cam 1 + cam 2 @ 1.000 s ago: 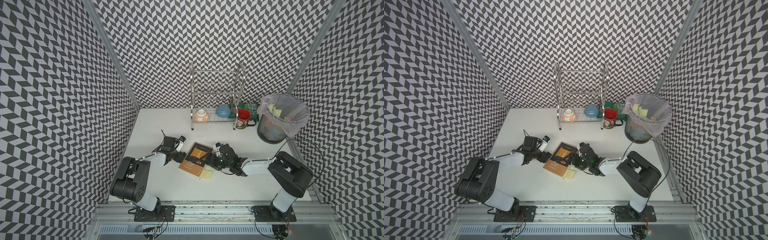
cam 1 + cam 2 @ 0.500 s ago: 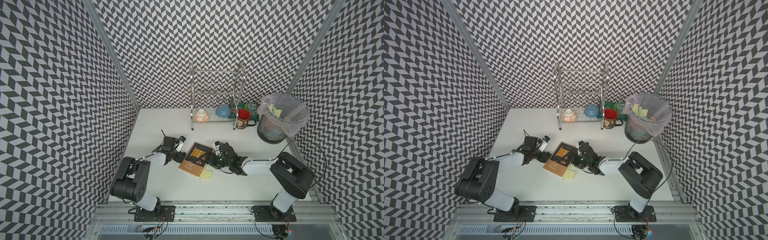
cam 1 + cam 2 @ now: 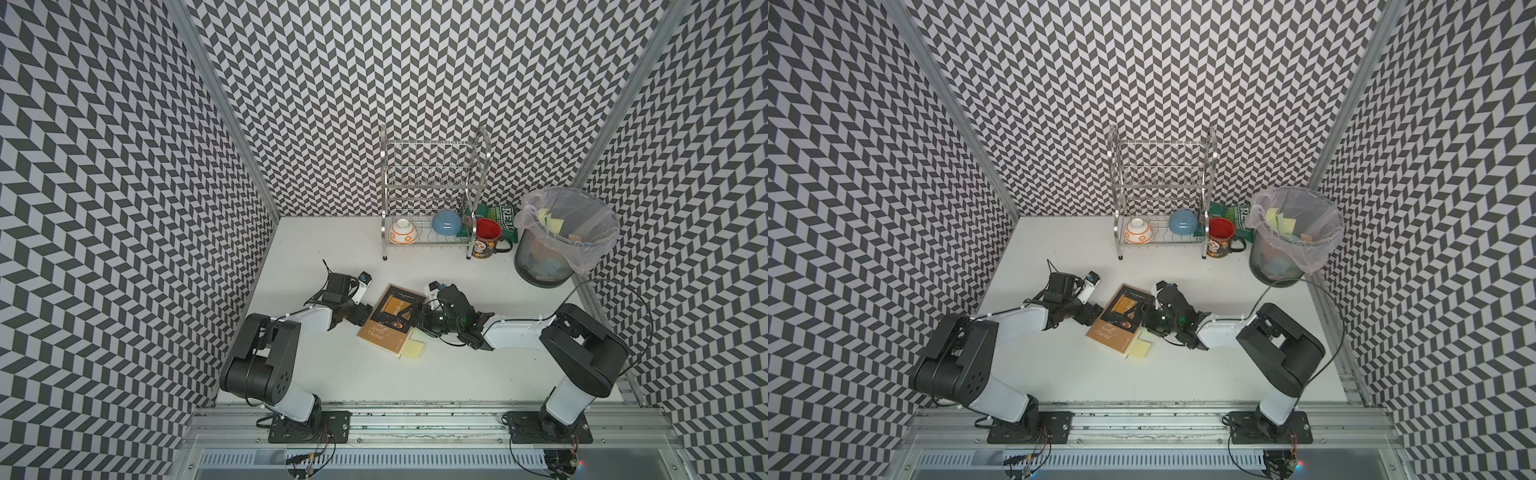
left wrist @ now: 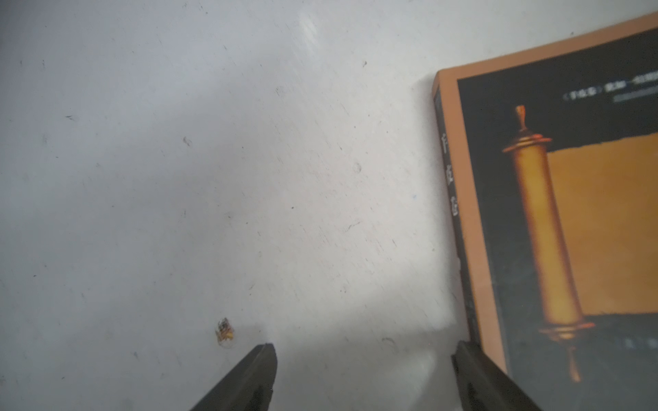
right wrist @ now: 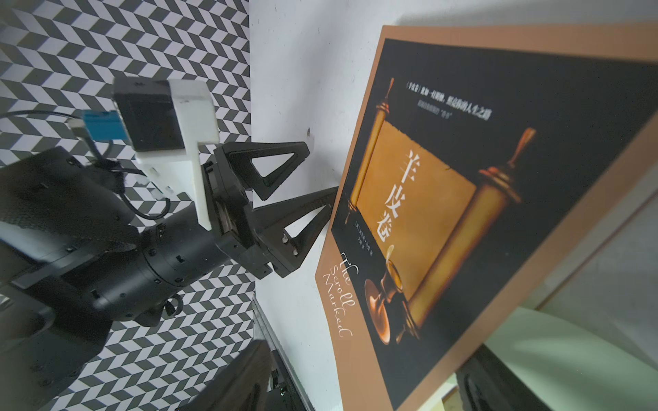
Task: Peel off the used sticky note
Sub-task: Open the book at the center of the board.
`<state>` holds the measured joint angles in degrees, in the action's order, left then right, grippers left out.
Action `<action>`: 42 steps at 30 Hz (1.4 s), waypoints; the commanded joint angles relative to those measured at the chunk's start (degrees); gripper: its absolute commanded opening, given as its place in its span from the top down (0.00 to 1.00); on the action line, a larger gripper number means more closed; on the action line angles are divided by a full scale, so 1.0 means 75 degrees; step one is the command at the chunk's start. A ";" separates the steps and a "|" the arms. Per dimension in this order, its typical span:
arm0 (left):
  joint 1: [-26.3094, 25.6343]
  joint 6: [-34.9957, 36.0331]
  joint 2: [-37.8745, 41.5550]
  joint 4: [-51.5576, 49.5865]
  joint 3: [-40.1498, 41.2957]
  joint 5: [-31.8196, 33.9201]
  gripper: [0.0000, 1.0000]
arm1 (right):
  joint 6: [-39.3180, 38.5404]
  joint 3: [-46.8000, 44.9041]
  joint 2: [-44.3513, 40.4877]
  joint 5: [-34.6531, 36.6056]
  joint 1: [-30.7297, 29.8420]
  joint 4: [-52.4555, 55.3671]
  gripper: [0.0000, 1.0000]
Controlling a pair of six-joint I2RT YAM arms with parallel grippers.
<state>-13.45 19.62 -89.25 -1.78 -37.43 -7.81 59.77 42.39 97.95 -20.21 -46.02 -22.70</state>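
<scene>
A brown book (image 3: 392, 319) (image 3: 1120, 320) with a dark cover lies flat mid-table. A pale yellow sticky note (image 3: 414, 348) (image 3: 1140, 348) pokes out from its near right corner; the right wrist view shows the sticky note (image 5: 569, 363) beyond the cover's edge. My left gripper (image 3: 363, 312) (image 4: 365, 347) stands open and empty, one fingertip (image 4: 466, 356) against the book's spine side (image 4: 452, 199). My right gripper (image 3: 417, 320) (image 5: 363, 359) is open at the book's right edge, one finger over the cover and the other beside the note. It holds nothing.
At the back stand a wire dish rack (image 3: 430, 195) with two bowls, a red mug (image 3: 487, 239), a green bag (image 3: 505, 218) and a lined trash bin (image 3: 559, 237) holding yellow notes. A small orange speck (image 4: 224, 331) lies near my left fingertip.
My right gripper has hardly moved, still at the book's right edge. The left arm, the book and the note have not moved.
</scene>
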 commanded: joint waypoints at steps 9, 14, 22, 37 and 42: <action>-0.0061 0.0115 -0.0199 -0.0609 0.0116 -0.0060 0.18 | -0.0157 0.0289 -0.0143 -0.0078 -0.0059 -0.0435 0.19; -0.0069 0.0115 -0.0202 -0.0610 0.0116 -0.0060 0.18 | -0.0203 0.0369 -0.0044 -0.0036 -0.0067 -0.0379 0.19; -0.0059 0.0122 -0.0170 -0.0615 0.0127 -0.0060 0.18 | -0.0150 0.0422 0.0410 -0.0206 -0.0073 -0.0610 0.22; -0.0061 0.0131 0.0053 -0.0640 0.0136 -0.0083 0.18 | 0.0367 0.0497 0.1052 -0.0597 0.0063 -0.1284 0.33; -0.0050 0.0602 0.0811 -0.0994 0.0043 0.0061 0.15 | 0.0387 0.0700 0.0878 -0.0617 0.0078 -0.1111 0.48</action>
<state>-13.47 20.97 -87.09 -4.69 -37.32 -7.31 62.48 45.63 105.16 -24.05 -45.52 -27.57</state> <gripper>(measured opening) 0.844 0.531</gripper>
